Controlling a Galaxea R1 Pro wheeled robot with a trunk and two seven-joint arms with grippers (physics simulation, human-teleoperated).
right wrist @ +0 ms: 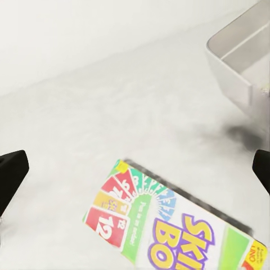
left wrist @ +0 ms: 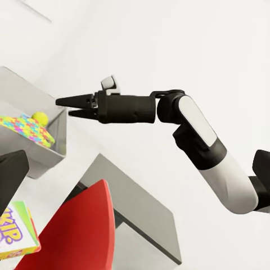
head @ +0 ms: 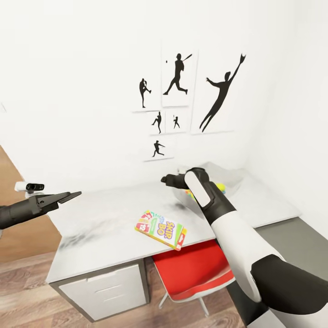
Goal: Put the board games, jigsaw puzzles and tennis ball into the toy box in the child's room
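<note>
A Skip-Bo board game (head: 161, 229) (right wrist: 169, 225) (left wrist: 14, 228) lies flat near the front edge of the pale desk (head: 105, 223). The grey toy box (head: 230, 175) (left wrist: 56, 135) (right wrist: 236, 56) stands at the back right, partly behind my right arm. In it lie a jigsaw puzzle (left wrist: 25, 128) (head: 189, 193) and the tennis ball (left wrist: 39, 117) (head: 220, 186). My right gripper (head: 165, 179) (left wrist: 63, 107) (right wrist: 135, 169) hovers open over the desk between the carton and the box, holding nothing. Over the desk's left end, my left gripper (head: 73, 197) is open and empty.
A red-and-white chair (head: 196, 269) (left wrist: 79, 230) is tucked under the desk below the carton. A drawer unit (head: 105, 287) sits under the desk's left end, and a lower dark grey shelf (head: 291, 237) joins on the right. Baseball silhouette prints (head: 177, 75) hang on the white wall.
</note>
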